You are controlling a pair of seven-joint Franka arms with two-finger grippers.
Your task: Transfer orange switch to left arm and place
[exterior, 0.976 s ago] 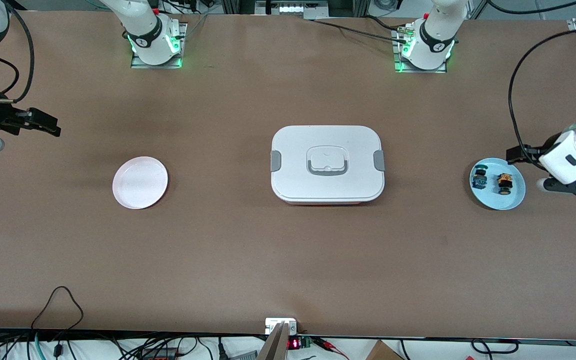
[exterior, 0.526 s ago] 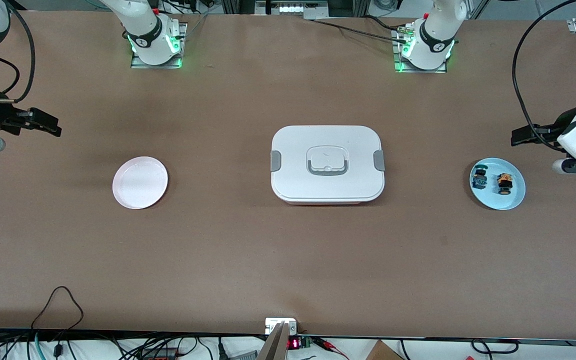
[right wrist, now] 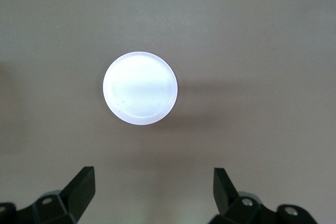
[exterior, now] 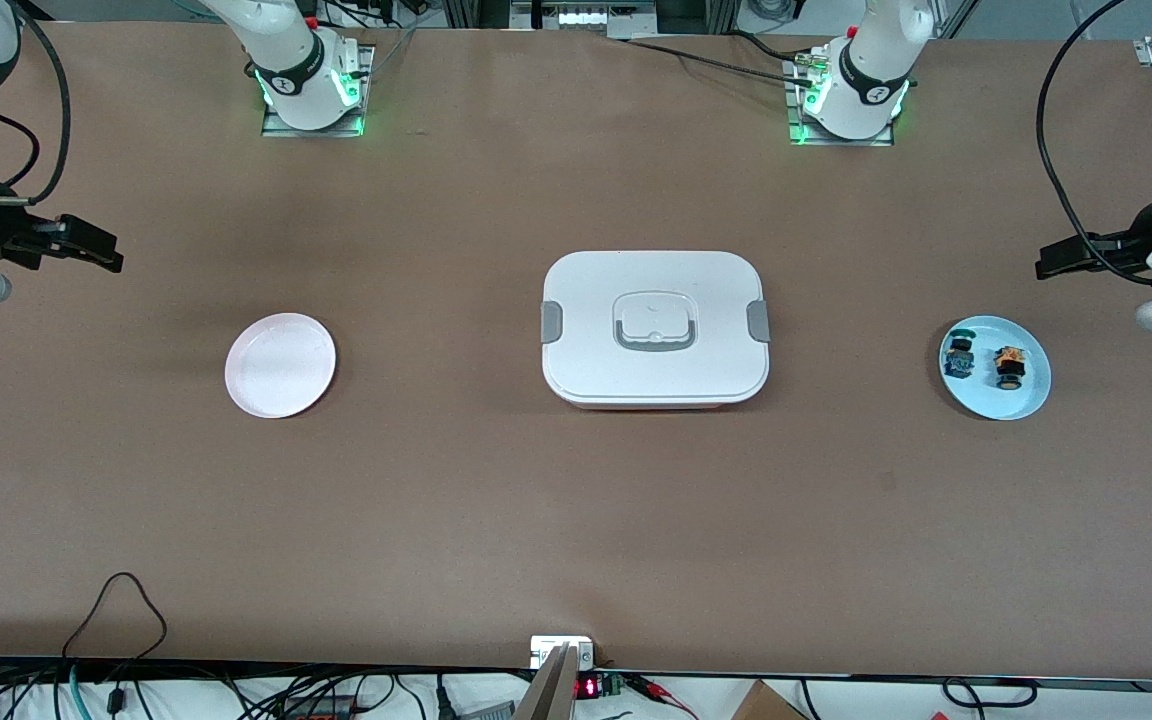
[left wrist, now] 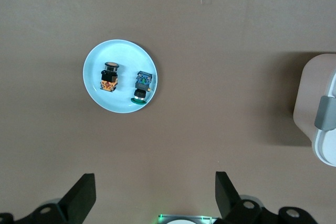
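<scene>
The orange switch (exterior: 1010, 366) (left wrist: 109, 77), a tan block with a black round cap, lies on a small light blue plate (exterior: 1024, 396) (left wrist: 124, 51) at the left arm's end of the table. My left gripper (exterior: 1058, 260) (left wrist: 154, 183) hangs open and empty over bare table beside that plate. The white lidded box (exterior: 654, 327) (left wrist: 317, 103) with grey side clasps stands mid-table. My right gripper (exterior: 101, 250) (right wrist: 153, 178) waits open and empty above the right arm's end of the table, with a pale pink plate (exterior: 280, 364) (right wrist: 140, 88) in its wrist view.
A blue-and-teal switch (exterior: 958, 358) (left wrist: 142, 86) lies beside the orange one on the same blue plate. The pink plate holds nothing. The brown table (exterior: 496, 500) stretches wide between the box and the front edge, where cables hang.
My left arm has pulled its open gripper up and away from the blue plate, toward the table's end. The right arm and all objects stay put.
</scene>
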